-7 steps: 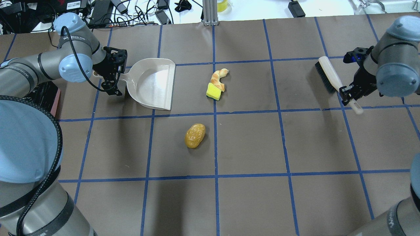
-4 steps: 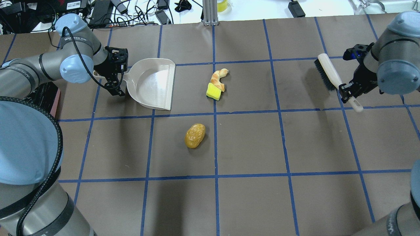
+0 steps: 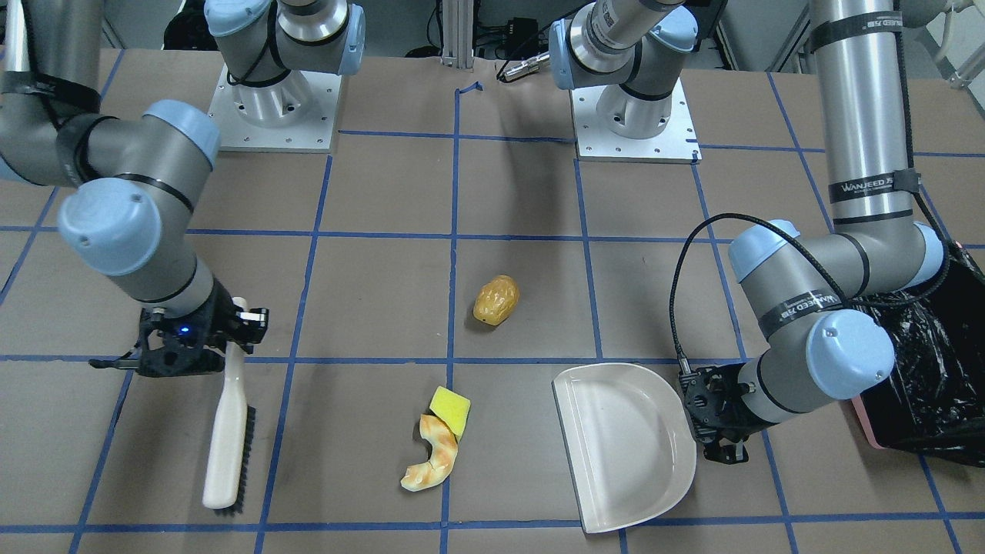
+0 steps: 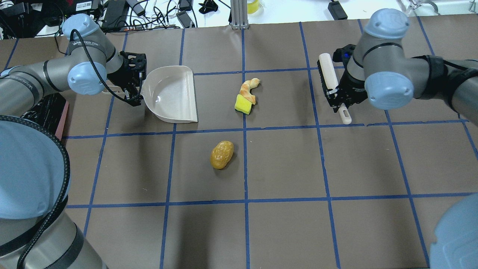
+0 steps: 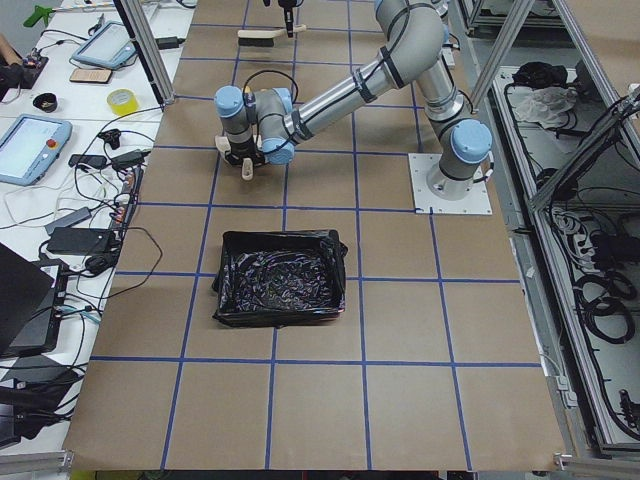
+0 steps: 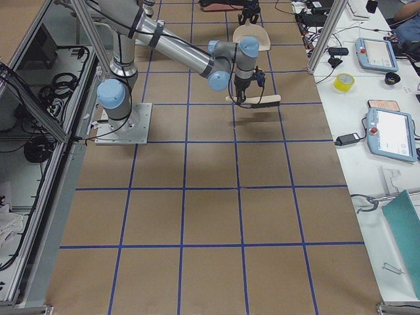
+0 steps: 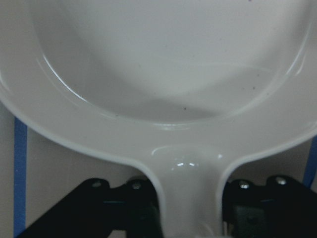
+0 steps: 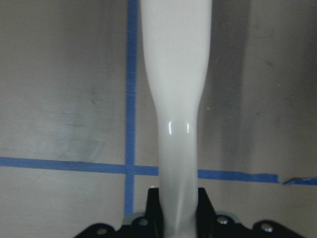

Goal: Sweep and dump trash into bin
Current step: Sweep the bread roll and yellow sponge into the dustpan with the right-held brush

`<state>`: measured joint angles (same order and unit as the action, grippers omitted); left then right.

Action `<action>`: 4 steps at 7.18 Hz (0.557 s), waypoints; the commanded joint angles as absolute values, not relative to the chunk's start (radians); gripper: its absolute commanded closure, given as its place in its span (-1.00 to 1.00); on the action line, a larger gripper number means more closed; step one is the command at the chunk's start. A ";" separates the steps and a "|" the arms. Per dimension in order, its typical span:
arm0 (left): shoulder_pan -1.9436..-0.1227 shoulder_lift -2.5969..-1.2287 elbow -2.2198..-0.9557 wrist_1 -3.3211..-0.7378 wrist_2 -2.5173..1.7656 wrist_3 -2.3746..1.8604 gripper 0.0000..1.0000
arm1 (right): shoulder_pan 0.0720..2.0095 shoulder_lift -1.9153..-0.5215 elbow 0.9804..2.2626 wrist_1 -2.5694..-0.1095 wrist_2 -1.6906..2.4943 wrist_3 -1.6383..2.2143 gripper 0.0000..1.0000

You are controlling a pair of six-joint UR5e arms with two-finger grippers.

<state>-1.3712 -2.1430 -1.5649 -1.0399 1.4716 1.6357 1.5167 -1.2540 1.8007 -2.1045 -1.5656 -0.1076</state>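
Observation:
The beige dustpan (image 4: 171,93) lies flat on the table, and my left gripper (image 4: 131,86) is shut on its handle (image 7: 185,198). My right gripper (image 4: 338,98) is shut on the handle (image 8: 176,124) of a white brush with black bristles (image 4: 325,74), right of the trash. The curved tan croissant piece (image 4: 249,87) touches the yellow-green sponge block (image 4: 242,104) between brush and dustpan. The golden-brown nugget (image 4: 222,154) lies alone, nearer to me. The pink bin with its black bag (image 3: 923,369) stands left of the dustpan, at the table's left side.
The table is brown with a grid of blue tape lines (image 4: 244,129). Cables and power bricks (image 4: 149,15) lie past the far edge. Both arm bases (image 3: 635,115) are bolted on at the robot's side. In the exterior left view the bin (image 5: 280,275) stands apart from the dustpan.
My right arm has swung left with the brush, from the table's right edge to just right of the croissant and sponge. The dustpan has turned slightly in my left gripper. The trash has not moved.

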 commanded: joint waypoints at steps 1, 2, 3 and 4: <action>-1.403 -2.134 -1.583 -1.042 1.474 1.565 1.00 | 1.668 -1.230 1.775 -2.102 -1.554 0.133 1.00; -1.439 -2.132 -1.583 -1.042 1.477 1.524 1.00 | 1.705 -1.218 1.773 -2.105 -1.511 0.203 1.00; -1.453 -2.132 -1.586 -1.042 1.486 1.532 1.00 | 1.726 -1.198 1.773 -2.102 -1.511 0.250 1.00; -1.453 -2.134 -1.586 -1.040 1.486 1.548 1.00 | 1.753 -1.192 1.773 -2.106 -1.511 0.286 1.00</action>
<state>-1.4439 -2.1331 -1.5849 -1.0412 1.4834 1.5406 1.7194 -1.2048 1.7740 -2.1033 -1.5161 0.2319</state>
